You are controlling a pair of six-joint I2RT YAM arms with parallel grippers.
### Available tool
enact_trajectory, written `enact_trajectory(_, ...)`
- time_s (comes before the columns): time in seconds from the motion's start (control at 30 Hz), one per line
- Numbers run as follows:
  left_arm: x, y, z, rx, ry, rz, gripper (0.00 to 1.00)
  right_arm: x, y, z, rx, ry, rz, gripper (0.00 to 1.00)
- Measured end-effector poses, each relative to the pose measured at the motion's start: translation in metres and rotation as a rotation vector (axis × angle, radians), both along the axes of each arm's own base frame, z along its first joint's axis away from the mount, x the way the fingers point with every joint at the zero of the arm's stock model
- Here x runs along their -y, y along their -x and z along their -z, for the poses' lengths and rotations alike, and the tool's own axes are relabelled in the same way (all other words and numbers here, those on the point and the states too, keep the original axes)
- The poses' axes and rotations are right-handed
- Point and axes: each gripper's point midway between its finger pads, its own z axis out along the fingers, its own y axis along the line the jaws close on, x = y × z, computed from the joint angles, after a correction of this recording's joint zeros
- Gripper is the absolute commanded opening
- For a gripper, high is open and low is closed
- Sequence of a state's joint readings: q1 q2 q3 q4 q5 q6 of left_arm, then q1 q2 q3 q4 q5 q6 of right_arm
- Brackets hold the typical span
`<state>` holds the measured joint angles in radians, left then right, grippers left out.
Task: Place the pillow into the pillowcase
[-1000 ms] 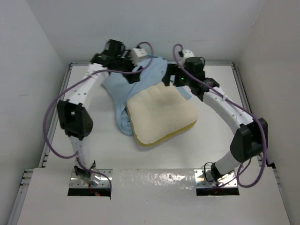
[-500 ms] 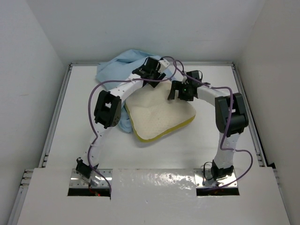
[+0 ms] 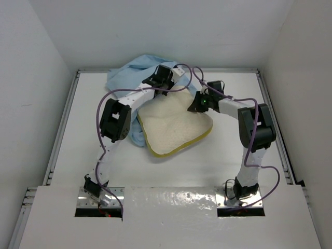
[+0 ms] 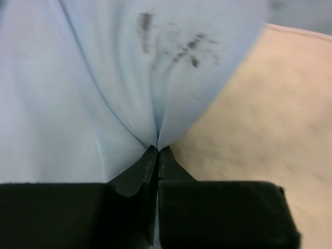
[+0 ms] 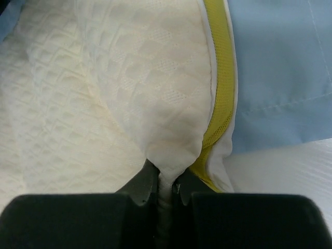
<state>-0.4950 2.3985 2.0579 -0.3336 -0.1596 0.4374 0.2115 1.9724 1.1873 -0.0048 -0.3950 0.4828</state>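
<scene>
The pillow (image 3: 174,127) lies flat in the middle of the white table (image 3: 78,140). It is big, soft and cream-white, with a bumpy quilted top. A yellow band (image 5: 220,93) runs round its edge. From above, the band shows along the side from 7 o'clock round to 3 o'clock.

The pillowcase (image 3: 129,75) is thin, smooth, light blue cloth. Most of it sits in a crumpled heap at 11 o'clock from the pillow, up by the far edge of the table. A strip of it also peeks out from under the pillow at 9 o'clock. The pillow is not inside it.

The left claw (image 4: 157,149) is at the pillow's 12 o'clock edge. Its two fingers are pressed together and pinch a fold of the blue cloth, which fans out in creases above the tips. Some faint dark marks (image 4: 171,41) show on the cloth, too blurry to make out. The cream pillow is just beside the claw, at 3 o'clock in the left wrist view.

The right claw (image 5: 162,174) is at the pillow's 2 o'clock corner. Its fingers are clamped on a bunched bit of the pillow's cream cover, right next to the yellow band. Blue cloth lies under that corner
</scene>
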Motion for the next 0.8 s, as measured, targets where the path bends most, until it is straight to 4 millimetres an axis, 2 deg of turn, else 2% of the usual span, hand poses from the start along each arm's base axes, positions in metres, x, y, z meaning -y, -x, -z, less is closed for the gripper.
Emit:
enact_trajectory(0.1, 0.025, 0.025, -0.007, -0.102, 0.125, 0.181, 0.0, -0.005, 0.001, -0.002, 0.005, 0.028, -0.012, 0.0)
enact_trajectory(0.2, 0.056, 0.044, -0.042, -0.16, 0.272, 0.365, 0.0, -0.02, 0.008, -0.017, 0.067, 0.075, -0.035, 0.0)
enact_trajectory(0.27, 0.072, 0.063, -0.071, -0.186, 0.348, 0.477, 0.0, -0.036, 0.013, -0.041, 0.152, 0.053, -0.033, 0.0)
enact_trajectory(0.3, 0.077, 0.073, -0.084, -0.196, 0.37, 0.524, 0.0, -0.043, 0.024, -0.055, 0.19, 0.034, -0.039, 0.0)
enact_trajectory(0.37, 0.082, 0.097, -0.103, -0.227, 0.386, 0.62, 0.0, -0.053, 0.031, -0.082, 0.282, -0.027, -0.007, 0.0)
enact_trajectory(0.43, 0.083, 0.127, -0.11, -0.279, 0.374, 0.713, 0.0, -0.052, 0.029, -0.105, 0.363, -0.088, 0.059, 0.0)
enact_trajectory(0.5, 0.084, 0.158, -0.107, -0.345, 0.351, 0.8, 0.0, -0.044, 0.019, -0.114, 0.411, -0.125, 0.16, 0.0)
enact_trajectory(0.57, 0.084, 0.19, -0.096, -0.426, 0.323, 0.898, 0.0, -0.032, 0.011, -0.109, 0.411, -0.144, 0.283, 0.0)
enact_trajectory(0.63, 0.082, 0.218, -0.084, -0.509, 0.316, 0.964, 0.0, -0.015, 0.006, -0.091, 0.367, -0.118, 0.429, 0.0)
enact_trajectory(0.7, 0.075, 0.237, -0.073, -0.56, 0.305, 1.001, 0.0, 0.0, 0.006, -0.069, 0.303, -0.073, 0.557, 0.0)
enact_trajectory(0.73, 0.071, 0.242, -0.07, -0.568, 0.296, 1.016, 0.08, 0.004, 0.008, -0.057, 0.271, -0.05, 0.596, 0.0)
enact_trajectory(0.77, 0.069, 0.242, -0.07, -0.563, 0.29, 1.022, 0.25, 0.004, 0.009, -0.048, 0.247, -0.033, 0.614, 0.08)
enact_trajectory(0.8, 0.065, 0.244, -0.072, -0.565, 0.285, 1.022, 0.5, 0.0, 0.009, -0.04, 0.23, -0.009, 0.598, 0.5)
